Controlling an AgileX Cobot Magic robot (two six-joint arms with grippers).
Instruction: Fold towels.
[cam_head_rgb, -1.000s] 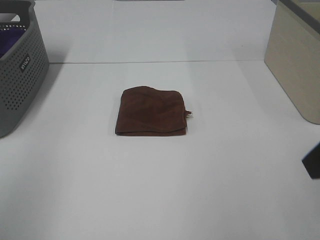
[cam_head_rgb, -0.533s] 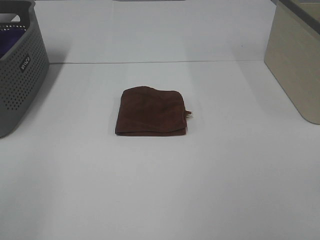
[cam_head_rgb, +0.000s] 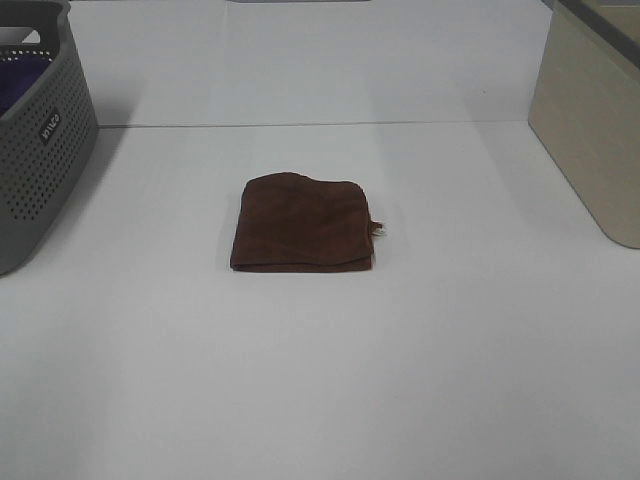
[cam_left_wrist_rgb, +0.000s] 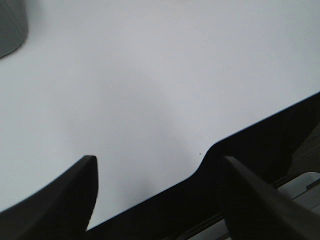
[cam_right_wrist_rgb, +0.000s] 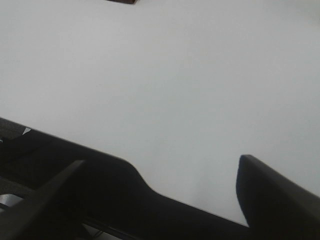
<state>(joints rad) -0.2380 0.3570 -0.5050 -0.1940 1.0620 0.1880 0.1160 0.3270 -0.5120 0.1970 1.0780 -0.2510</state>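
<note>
A brown towel (cam_head_rgb: 303, 222) lies folded into a small rectangle in the middle of the white table (cam_head_rgb: 320, 380), with a small tag at its right edge. No arm shows in the exterior high view. In the left wrist view my left gripper (cam_left_wrist_rgb: 159, 160) is open and empty, over the table's near edge. In the right wrist view my right gripper (cam_right_wrist_rgb: 161, 160) is open and empty, also over the table's edge. A sliver of the brown towel (cam_right_wrist_rgb: 122, 1) shows at the border of that view, far from the fingers.
A grey perforated basket (cam_head_rgb: 40, 150) with a purple cloth (cam_head_rgb: 20, 75) inside stands at the left; its corner also shows in the left wrist view (cam_left_wrist_rgb: 10, 25). A beige box (cam_head_rgb: 590, 120) stands at the right edge.
A dark part of my right arm at the right edge of the exterior high view has withdrawn out of sight. The towel has not moved.
</note>
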